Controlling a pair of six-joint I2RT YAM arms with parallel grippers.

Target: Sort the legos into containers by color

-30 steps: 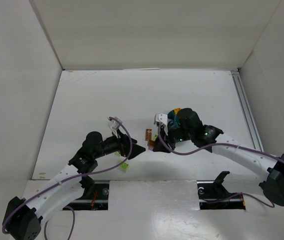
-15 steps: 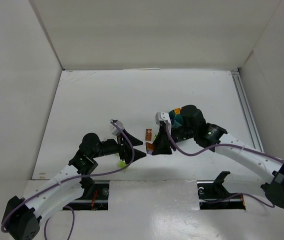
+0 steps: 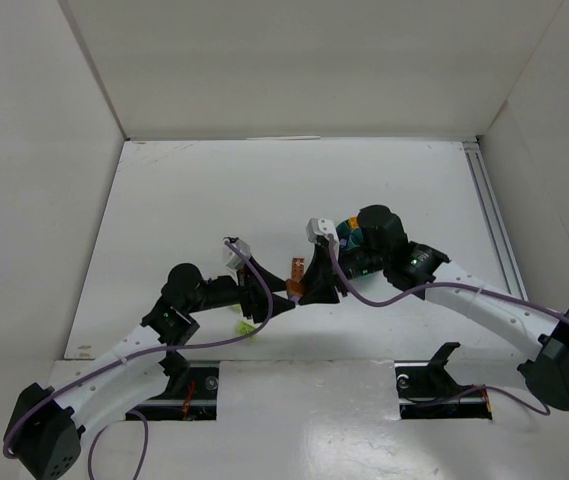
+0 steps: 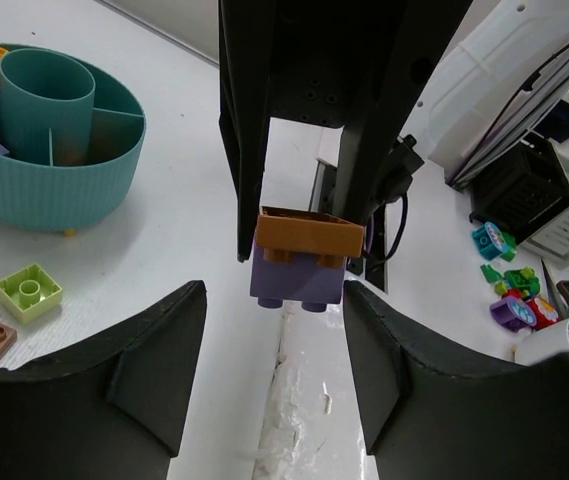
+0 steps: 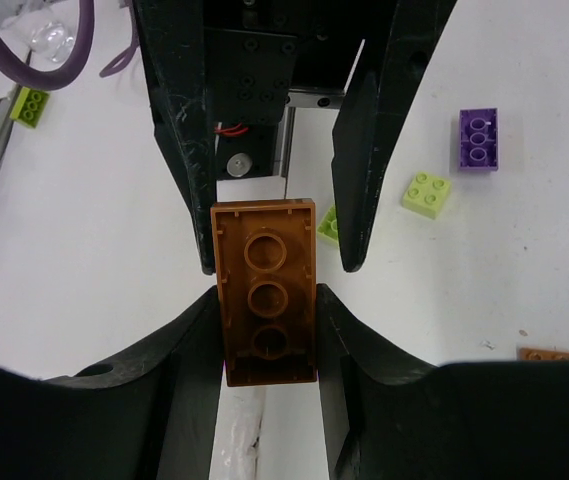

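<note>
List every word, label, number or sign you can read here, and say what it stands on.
No text can be read in any view.
Brown brick, purple brick, bowl: no markings show.
Clutter at the right edge of the left wrist view: too small and blurred to read.

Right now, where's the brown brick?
The brown brick is clamped in the right gripper, near the middle of the top view, with a purple brick stuck to it; the open left gripper faces it.
</note>
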